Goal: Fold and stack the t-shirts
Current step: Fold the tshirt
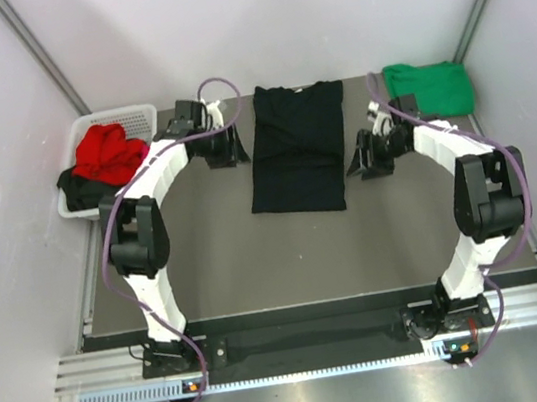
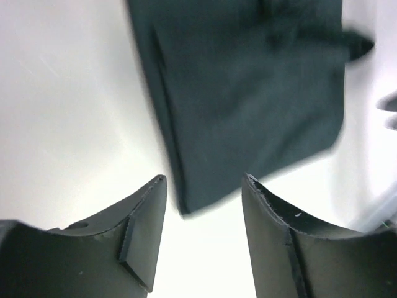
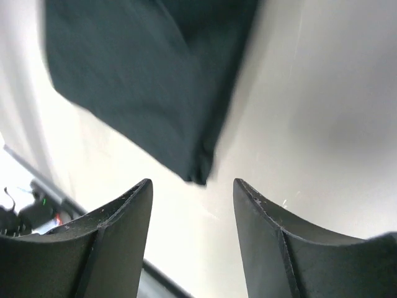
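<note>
Black t-shirt (image 1: 296,146) lay flat at mid-table, folded into a long panel, collar toward the far edge. Left gripper (image 1: 223,147) stood just beside its left edge, jaws apart, holding nothing. Right gripper (image 1: 368,158) stood just beside its right edge, jaws likewise apart, holding nothing. Green t-shirt (image 1: 429,88) lay folded at the far right corner. Red t-shirt (image 1: 107,149) sat heaped in the basket (image 1: 124,112), far left.

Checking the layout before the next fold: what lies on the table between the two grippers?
The black t-shirt lies flat on the table between the left gripper and the right gripper. The top external view shows this.
</note>
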Robot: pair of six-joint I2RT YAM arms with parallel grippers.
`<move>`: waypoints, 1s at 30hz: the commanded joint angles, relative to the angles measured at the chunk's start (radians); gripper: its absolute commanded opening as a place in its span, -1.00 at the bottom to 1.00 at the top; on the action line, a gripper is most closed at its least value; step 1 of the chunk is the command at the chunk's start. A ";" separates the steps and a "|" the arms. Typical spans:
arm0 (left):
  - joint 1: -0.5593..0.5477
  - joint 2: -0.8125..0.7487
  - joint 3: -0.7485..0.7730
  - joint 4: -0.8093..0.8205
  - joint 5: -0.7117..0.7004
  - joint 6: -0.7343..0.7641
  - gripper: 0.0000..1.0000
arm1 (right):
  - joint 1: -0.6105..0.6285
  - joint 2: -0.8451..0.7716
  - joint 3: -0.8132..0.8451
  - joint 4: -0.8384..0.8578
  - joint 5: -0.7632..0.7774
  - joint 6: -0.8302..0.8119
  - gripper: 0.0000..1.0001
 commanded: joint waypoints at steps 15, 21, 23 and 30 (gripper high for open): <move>0.059 0.081 -0.292 0.079 0.352 -0.187 0.41 | 0.074 0.158 -0.091 0.068 -0.107 0.059 0.11; 0.057 0.110 -0.279 0.084 0.347 -0.191 0.34 | 0.088 0.179 -0.085 0.075 -0.109 0.074 0.10; 0.057 0.118 -0.273 0.078 0.340 -0.190 0.29 | 0.090 0.184 -0.081 0.074 -0.106 0.077 0.09; 0.051 0.156 -0.243 0.073 0.338 -0.196 0.14 | 0.090 0.199 -0.094 0.079 -0.098 0.092 0.01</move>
